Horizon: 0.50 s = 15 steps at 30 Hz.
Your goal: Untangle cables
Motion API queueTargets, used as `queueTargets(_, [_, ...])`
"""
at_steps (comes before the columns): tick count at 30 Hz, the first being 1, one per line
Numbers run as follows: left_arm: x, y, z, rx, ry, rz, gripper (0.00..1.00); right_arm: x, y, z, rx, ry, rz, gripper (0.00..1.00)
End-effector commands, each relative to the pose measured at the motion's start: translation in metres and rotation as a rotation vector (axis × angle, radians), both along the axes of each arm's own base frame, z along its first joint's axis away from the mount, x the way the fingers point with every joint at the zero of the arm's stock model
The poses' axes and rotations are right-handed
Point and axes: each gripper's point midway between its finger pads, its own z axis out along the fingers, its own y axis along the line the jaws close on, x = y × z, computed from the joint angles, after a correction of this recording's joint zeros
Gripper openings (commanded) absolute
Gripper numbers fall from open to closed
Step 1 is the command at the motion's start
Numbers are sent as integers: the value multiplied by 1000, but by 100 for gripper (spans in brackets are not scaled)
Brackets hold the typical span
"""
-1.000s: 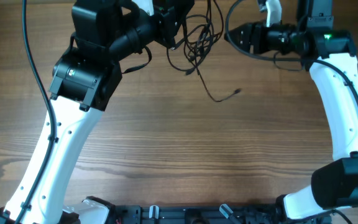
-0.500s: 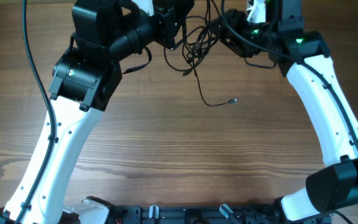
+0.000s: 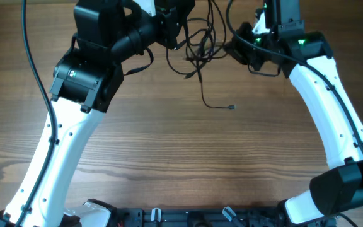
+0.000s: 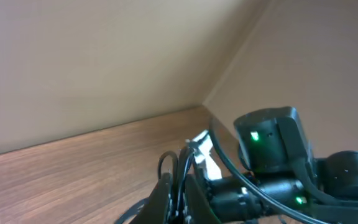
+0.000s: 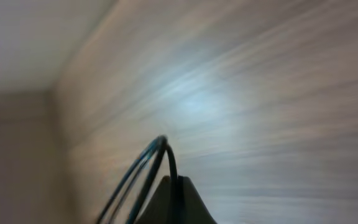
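Observation:
A tangle of thin black cables (image 3: 198, 45) hangs between my two grippers at the table's far edge. One strand trails down to a small plug end (image 3: 232, 107) hanging above the wood. My left gripper (image 3: 176, 30) is shut on the tangle's left side. The left wrist view shows strands of the cables (image 4: 180, 174) pinched in my left gripper (image 4: 180, 202). My right gripper (image 3: 233, 46) is at the tangle's right side. In the right wrist view my right gripper (image 5: 176, 200) is shut on a loop of cables (image 5: 156, 155) that arches up and to the left.
The wooden table (image 3: 188, 157) stretches toward the front. A black rail (image 3: 188, 217) runs along the near edge between the arm bases. The right arm's body with green lights (image 4: 272, 149) sits close in front of the left wrist camera.
My right gripper swung left into the tangle and went from open to shut on a loop. The trailing plug end moved slightly down and left. The left arm held still.

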Motion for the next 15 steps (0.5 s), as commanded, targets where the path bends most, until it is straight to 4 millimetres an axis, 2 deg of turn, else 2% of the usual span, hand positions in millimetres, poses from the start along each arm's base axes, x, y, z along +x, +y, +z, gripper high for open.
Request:
queueTargets(1, [11,26,9,47,-47,163,4,7,-57,-22,-191,19,-74,4])
queueTargets(3, [21,43,4,88,-49,258,4,5,-88,-27,-214,48,-111,4])
queueTargets(4, [27,56,2,98,-44,307,4,2,-115,-31,-240,77,-159,4])
queueTargets(6, [33,76,2,100,-39,354,4,-3,-156,-35,-274,113,-221,4])
queueTargets(7, [36,89,3,101,-36,385,4,-9,-184,-37,-291,136,-264,4])
queueTargets(10, [36,119,8,101,-37,450,4,-20,-235,-39,-300,165,-354,4])
queueTargets(15, [24,149,22,117,-67,515,4,-39,-288,-42,-318,200,-464,4])
